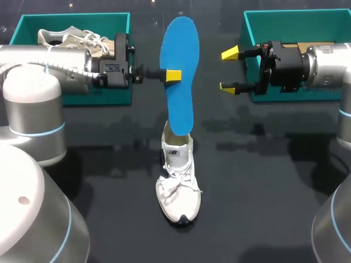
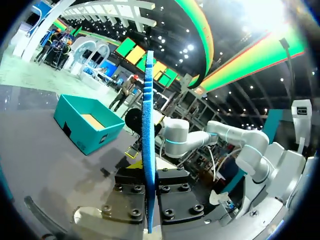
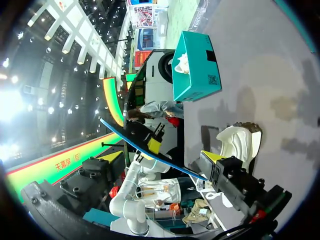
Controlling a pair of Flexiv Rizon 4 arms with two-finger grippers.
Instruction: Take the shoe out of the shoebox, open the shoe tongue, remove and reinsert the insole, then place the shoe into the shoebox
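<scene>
**Insole out, held over shoe**

White shoe (image 1: 178, 183) stands on the table, toe nearest. Blue insole (image 1: 180, 71) has its lower end at the shoe's heel and is pinched by the left gripper (image 1: 168, 74). Right gripper (image 1: 230, 69) is beside it, jaws wide. Teal shoebox (image 1: 290, 16) lies behind.

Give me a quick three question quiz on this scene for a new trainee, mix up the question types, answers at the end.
1. True or false: the blue insole lies flat inside the white shoe.
2. Which gripper is shut on the insole? A) left gripper B) right gripper C) neither
3. Fill in: the second shoe sits in the teal shoebox on the robot's ___ side.

Key
1. False: it is held up on end, with its lower tip at the shoe's opening.
2. A. The right gripper is open and holds nothing.
3. left
</scene>
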